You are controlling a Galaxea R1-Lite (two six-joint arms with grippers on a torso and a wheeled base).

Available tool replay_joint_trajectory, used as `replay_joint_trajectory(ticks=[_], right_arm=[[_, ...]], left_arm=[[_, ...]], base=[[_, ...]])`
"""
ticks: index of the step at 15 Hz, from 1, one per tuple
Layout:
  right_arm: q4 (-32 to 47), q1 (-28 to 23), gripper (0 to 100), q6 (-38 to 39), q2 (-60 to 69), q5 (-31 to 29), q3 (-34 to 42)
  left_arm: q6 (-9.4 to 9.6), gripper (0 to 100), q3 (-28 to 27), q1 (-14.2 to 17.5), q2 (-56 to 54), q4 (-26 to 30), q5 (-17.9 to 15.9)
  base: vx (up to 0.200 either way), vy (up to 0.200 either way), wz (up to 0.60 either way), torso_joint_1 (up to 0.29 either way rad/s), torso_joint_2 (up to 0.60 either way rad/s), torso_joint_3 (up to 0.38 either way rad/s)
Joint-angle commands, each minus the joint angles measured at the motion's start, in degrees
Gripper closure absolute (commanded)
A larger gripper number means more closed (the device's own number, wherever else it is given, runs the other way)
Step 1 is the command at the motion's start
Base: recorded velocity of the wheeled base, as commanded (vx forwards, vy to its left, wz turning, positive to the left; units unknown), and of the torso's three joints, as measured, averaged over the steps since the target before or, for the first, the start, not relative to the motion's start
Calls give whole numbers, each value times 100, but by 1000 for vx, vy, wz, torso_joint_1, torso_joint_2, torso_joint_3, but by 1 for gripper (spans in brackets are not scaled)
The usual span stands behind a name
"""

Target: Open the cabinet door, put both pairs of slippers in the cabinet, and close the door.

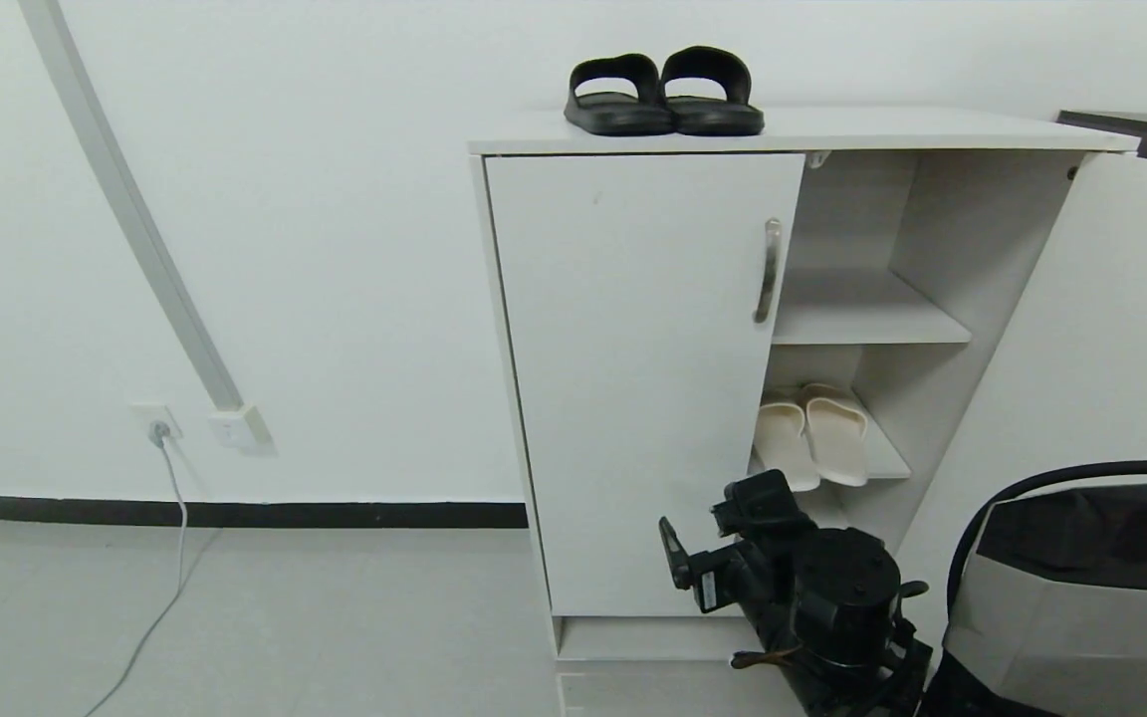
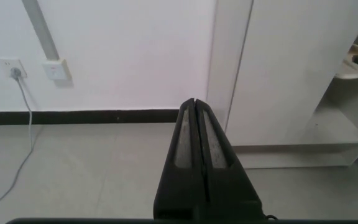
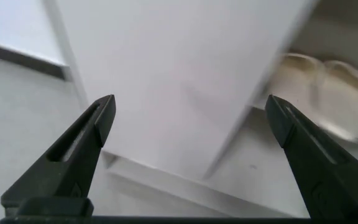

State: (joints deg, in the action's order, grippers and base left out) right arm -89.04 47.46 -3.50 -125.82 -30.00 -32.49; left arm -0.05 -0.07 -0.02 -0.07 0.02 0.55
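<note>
We judge white slippers (image 1: 812, 433) shelved; wide-open right claw (image 3: 188, 106) must next fetch black slippers (image 1: 663, 95) off cabinet top (image 1: 932, 127), left claw (image 2: 194, 109) closed.

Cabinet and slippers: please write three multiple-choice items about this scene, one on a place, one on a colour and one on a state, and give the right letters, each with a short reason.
1. Where does the black pair stand?
A) on the floor
B) on the cabinet top
C) on the upper shelf

2. What colour is the pair inside the cabinet?
A) red
B) black
C) cream

3. How is the right gripper?
A) open
B) shut on a slipper
C) shut on the door handle

Answers:
1 B, it sits on the white top board.
2 C, it shows pale cream behind the open door.
3 A, the right wrist view shows it spread wide, holding nothing.
</note>
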Motion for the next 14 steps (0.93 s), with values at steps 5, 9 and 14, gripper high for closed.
replay_joint_trajectory(ticks=[5, 9, 14], right_arm=[[300, 0, 0, 42, 277, 152, 32], [115, 9, 0, 33, 260, 232, 32], [9, 18, 0, 25, 242, 240, 14]], left_arm=[[-21, 100, 7, 2, 7, 6, 15], [-21, 100, -1, 2, 7, 6, 15], [-21, 100, 7, 2, 7, 6, 15]], base=[[0, 0, 0, 0, 0, 0], [0, 0, 0, 0, 0, 0], [0, 0, 0, 0, 0, 0]])
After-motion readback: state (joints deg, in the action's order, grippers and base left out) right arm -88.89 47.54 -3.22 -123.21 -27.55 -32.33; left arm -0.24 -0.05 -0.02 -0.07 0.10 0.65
